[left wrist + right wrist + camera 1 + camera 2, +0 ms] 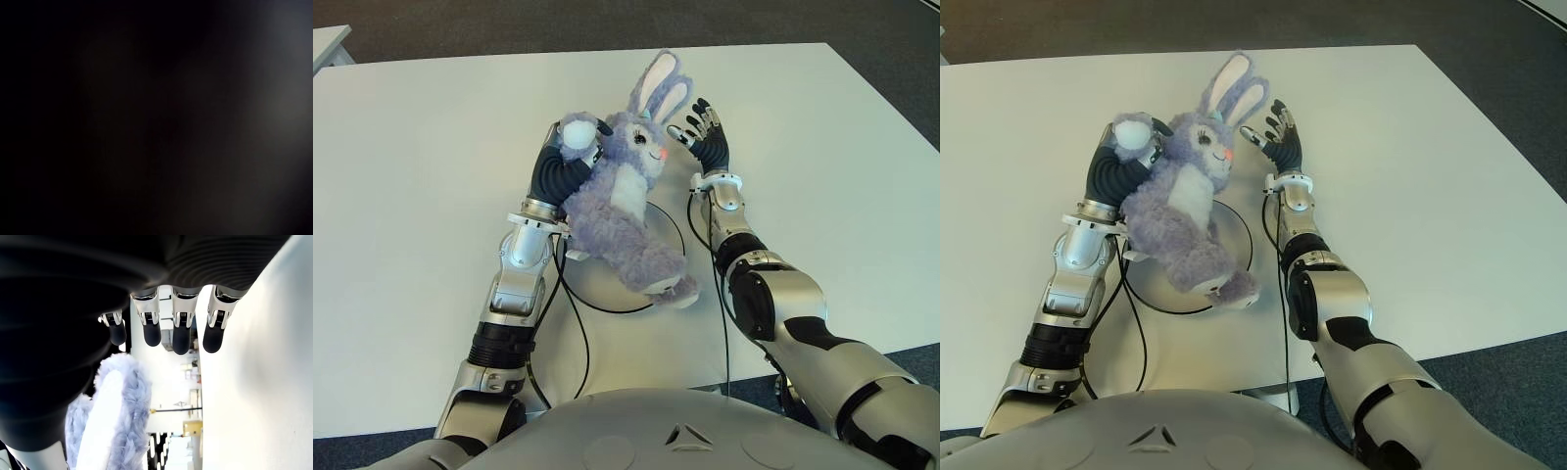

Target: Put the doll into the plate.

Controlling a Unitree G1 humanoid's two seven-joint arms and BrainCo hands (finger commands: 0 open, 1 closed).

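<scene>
Item: doll [622, 201], a purple-grey plush rabbit with white belly and pink-lined ears. Position: sitting up, leaning, on the plate [661, 223], feet toward the robot at the plate's near rim, head and ears reaching past the far rim over the tabletop [822, 147].

Item: left hand [566, 162]. Dark fingers curled around the doll's white-tipped paw and shoulder, grasping it (the left wrist view is dark and shows nothing, so this is read from the eye views).

Item: right hand [708, 137]. Released, fingers [181, 335] straight and spread, standing just beside the doll's cheek; one ear [120, 416] shows below the fingertips. Whether the palm touches the head cannot be told.

Step in hand, as judged: settling the doll and letting go. To do it well, the left hand should draw the upper body back toward the plate's middle so head and torso sit inside the rim, then uncurl slowly, since plush tends to catch on fingers. The open right hand can steady the head against rolling.

Room: wide bare tabletop on every side; far edge and both side edges well apart from the work. Cables [570, 294] trail from both wrists beside the plate, the likeliest snag on withdrawal.
</scene>
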